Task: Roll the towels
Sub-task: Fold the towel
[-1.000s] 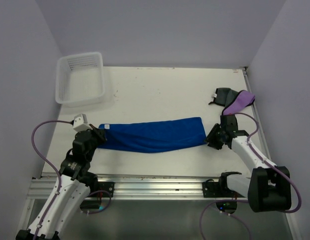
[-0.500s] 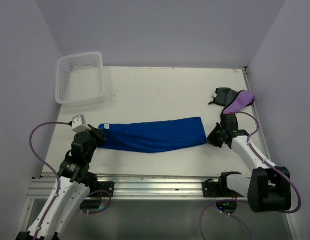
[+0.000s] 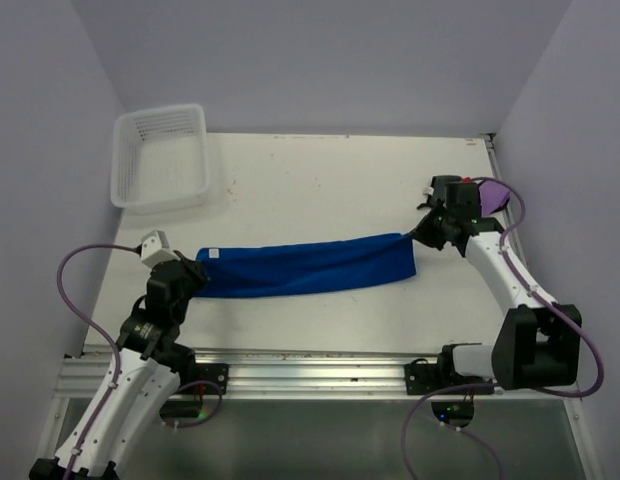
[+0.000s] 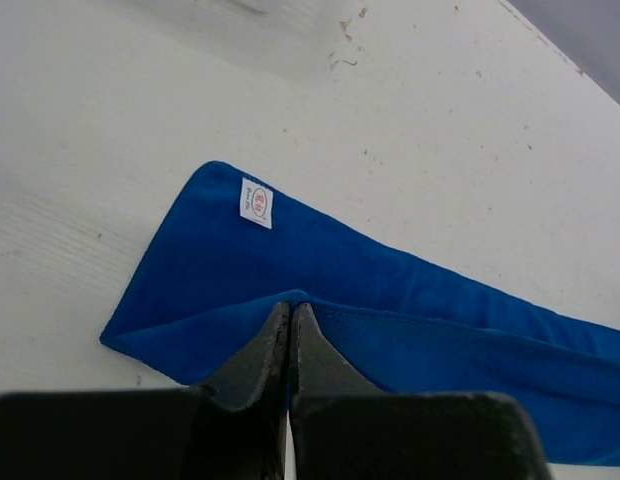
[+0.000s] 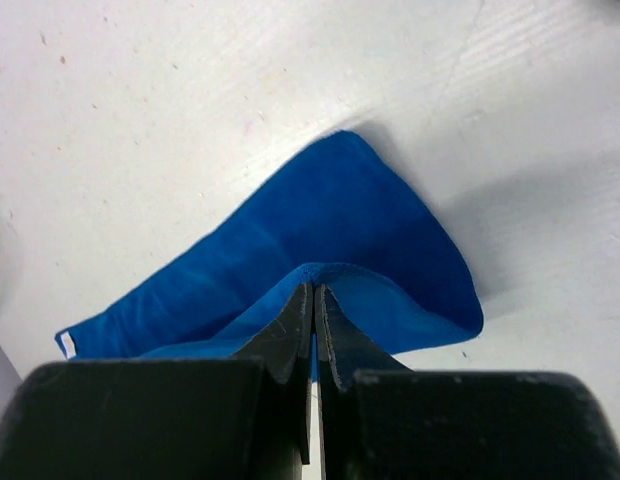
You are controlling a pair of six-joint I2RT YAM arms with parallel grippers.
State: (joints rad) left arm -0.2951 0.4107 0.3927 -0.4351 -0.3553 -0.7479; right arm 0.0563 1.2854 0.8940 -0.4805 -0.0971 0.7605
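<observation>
Spanning mid-frame, the towel (image 3: pixel 305 268) lies stretched on the table (image 3: pixel 320 190); left gripper (image 4: pixel 290 312) is clamped on its left end, right gripper (image 5: pixel 312 295) on its right end.

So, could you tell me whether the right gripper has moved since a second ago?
Yes. The right gripper has moved away from the near rail, towards the purple cloth, taking that end of the blue towel along.

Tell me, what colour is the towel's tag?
White tag with red print on the towel; best in left wrist view.
</observation>
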